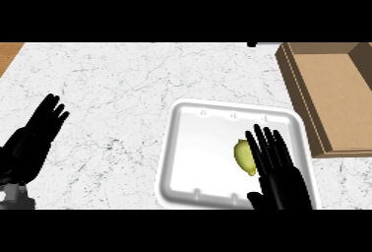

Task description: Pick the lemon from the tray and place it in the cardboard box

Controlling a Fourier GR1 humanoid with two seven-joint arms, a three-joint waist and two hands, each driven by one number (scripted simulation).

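Bench (pixel 109 83) of white marble carries everything. Cardboard box (pixel 330 98) at far right, open, beyond the tray. White foam tray (pixel 203 162) centre-right. Left robot hand (pixel 33 140) rests at left edge, fingers straight, close together. Right robot hand (pixel 276 167) over tray, fingers straight, holding nothing. Lemon (pixel 243 156) lies in tray, just left of those fingers, long axis running near-to-far; right hand is nearer.

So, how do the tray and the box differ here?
The tray is white with rounded corners; the box is brown with square corners. The tray holds the lemon, under the right hand; nothing shows in the box. The tray shows whole; the box is cut off. Both sit on the counter.
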